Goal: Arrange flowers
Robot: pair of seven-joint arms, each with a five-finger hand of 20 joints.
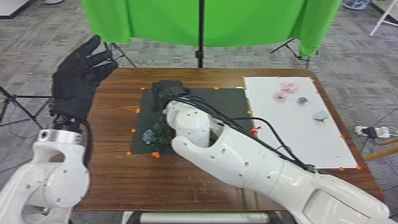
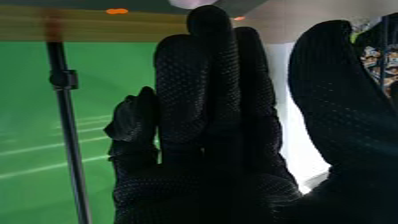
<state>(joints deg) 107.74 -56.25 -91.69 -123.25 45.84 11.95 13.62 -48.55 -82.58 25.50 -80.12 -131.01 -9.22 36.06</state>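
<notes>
White right arm (image 1: 226, 162), nearest the camera, runs from the lower right of the head view up to the right hand (image 1: 169, 90), over the upper left of the dark mat (image 1: 224, 97) on the brown worktop (image 1: 120, 185). Right hand: empty, fingers straight, thumb well apart. Left hand (image 1: 75, 80): raised at upper left of the head view, fingers extended, holding nothing.

Pink flowers (image 1: 287, 89) lie on the white board (image 1: 311, 142), upper right; dark greenery (image 1: 158, 136) is on the mat, left of centre, partly behind the right arm.

The step in hand looks like placing or adjusting stems on the mat. To do it well, the right hand should come down beside the greenery rather than on top, pinch a stem lightly between thumb and fingers, and keep the forearm and its loose cables from dragging over the leaves. Blooms should be left uncrushed.

Greenery: long axis roughly up and down the frame; which end is the tip, I cannot tell. Pink flowers: the cluster slants slightly, upper right to lower left; their facing is unclear.
</notes>
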